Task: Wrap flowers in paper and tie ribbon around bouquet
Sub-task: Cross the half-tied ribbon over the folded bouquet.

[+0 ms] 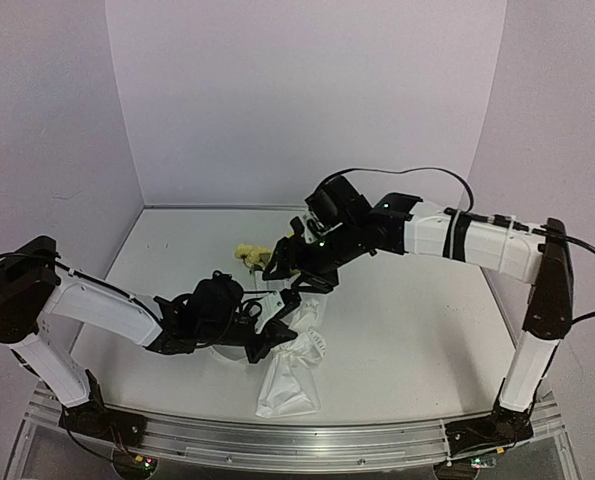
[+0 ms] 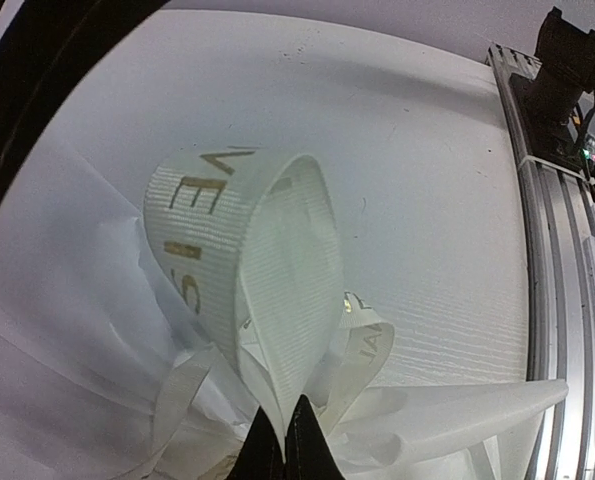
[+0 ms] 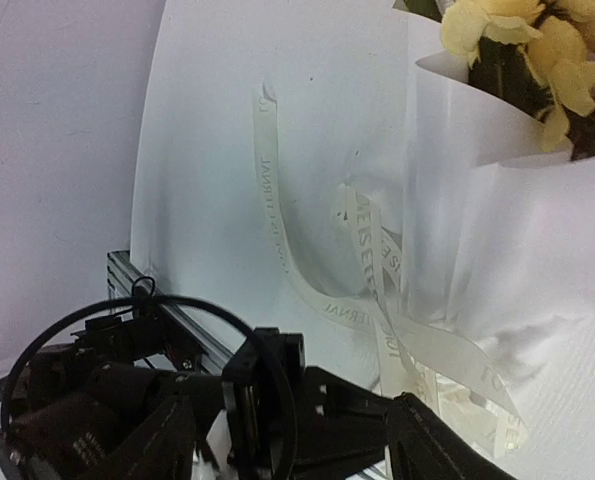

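The bouquet lies in the middle of the table, yellow flowers [image 1: 249,254] [image 3: 517,40] poking from a white paper [image 1: 289,385] [image 3: 497,230] cone. The cream lettered ribbon [image 2: 277,260] [image 3: 277,210] is wound around the cone's narrow part. It stands up in a loop, and one tail trails loose across the table. My left gripper [image 2: 285,445] [image 1: 269,338] is shut on the bottom of that loop. My right gripper [image 1: 280,262] hovers just over the flower end, jaws apart with nothing between them. The right wrist view shows the left arm [image 3: 277,400] below the bouquet.
The metal rail [image 1: 277,440] [image 2: 557,250] [image 3: 127,275] runs along the near table edge, close behind the bouquet's flowerless end. White walls close in the back and sides. Both arms crowd the table's centre.
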